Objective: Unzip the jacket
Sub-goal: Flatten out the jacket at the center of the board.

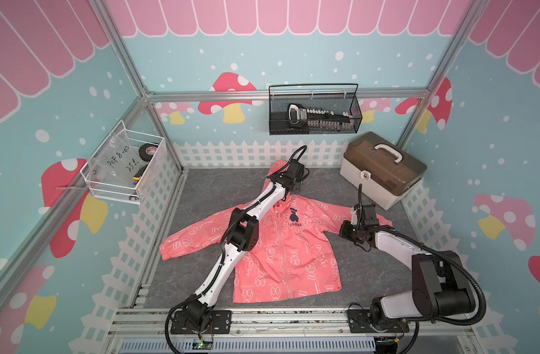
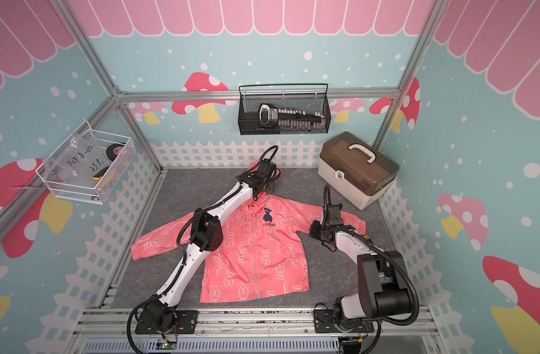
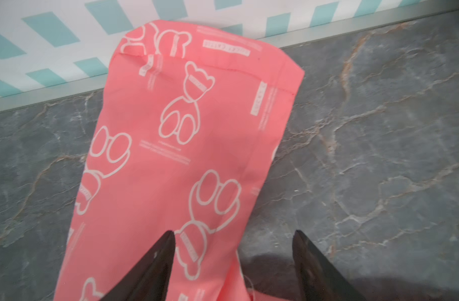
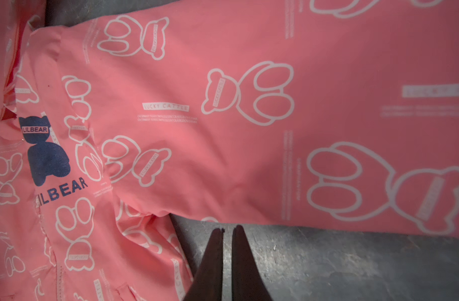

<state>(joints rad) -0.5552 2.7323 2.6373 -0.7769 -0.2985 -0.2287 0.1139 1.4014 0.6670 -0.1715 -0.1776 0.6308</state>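
- Coral-pink cloth of the hood (image 3: 184,117) lies between and ahead of the jaws of the left gripper (image 3: 233,232). They stand wide apart and hold nothing, with one finger over the cloth and the other over the grey mat (image 3: 379,130) just past the hood's edge.
- Dark jaws of the right gripper (image 4: 228,228) are nearly touching and empty. They hang over bare mat just beside the lower edge of a sleeve (image 4: 249,130), near the armpit.
- Past that sleeve, away from the right jaws, sits the navy bear logo (image 4: 44,153), and just beyond it is the zipper (image 1: 284,260). It looks closed along its whole length in both top views.
- Spread flat and face up between the two arms, the jacket (image 1: 287,251) has both sleeves out.
- Likely step: anchor the top, then go for the pull.
- Bring the left jaws back toward the collar and close them on cloth beside the zipper's top, so the thin fabric cannot bunch.
- Part the right jaws only slightly and bring them to the pull near the collar. It is too small to make out surely.
- Draw the pull straight toward the hem, keeping low.
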